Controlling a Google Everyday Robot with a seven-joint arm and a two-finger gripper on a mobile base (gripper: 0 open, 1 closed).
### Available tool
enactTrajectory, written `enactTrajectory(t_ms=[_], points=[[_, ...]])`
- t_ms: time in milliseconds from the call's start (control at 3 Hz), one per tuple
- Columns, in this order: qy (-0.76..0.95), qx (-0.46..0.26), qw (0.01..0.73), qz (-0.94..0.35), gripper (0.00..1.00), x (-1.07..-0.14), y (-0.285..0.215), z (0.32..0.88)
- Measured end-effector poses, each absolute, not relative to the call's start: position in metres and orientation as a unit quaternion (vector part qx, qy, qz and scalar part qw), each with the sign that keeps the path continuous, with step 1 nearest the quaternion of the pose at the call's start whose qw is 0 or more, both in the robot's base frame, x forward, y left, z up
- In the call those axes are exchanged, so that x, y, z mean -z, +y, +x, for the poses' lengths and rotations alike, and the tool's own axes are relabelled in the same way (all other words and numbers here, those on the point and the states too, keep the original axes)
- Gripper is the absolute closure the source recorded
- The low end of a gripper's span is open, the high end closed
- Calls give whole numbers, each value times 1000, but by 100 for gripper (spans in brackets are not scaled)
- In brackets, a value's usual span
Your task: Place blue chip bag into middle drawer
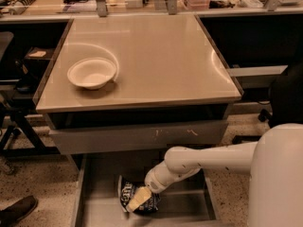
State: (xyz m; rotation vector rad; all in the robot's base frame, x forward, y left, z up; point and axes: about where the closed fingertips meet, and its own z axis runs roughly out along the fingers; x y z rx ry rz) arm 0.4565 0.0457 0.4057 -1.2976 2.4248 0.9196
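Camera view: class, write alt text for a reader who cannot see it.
The robot's hand is low in the open middle drawer, at the blue chip bag inside it. A white bowl sits on the tabletop above.

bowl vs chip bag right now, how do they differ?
Colour: the white bowl is plain and pale; the blue chip bag is dark with white lettering. Place: bowl sits upright on the tabletop; bag lies in the open middle drawer. Contact: nothing touches the bowl; the gripper is on the bag. Shared: similar size.
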Motion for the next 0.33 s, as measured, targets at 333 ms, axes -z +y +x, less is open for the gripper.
enactTrajectory(t_ms=[333], points=[[830,-315,121,-444,0,-406,46,457]])
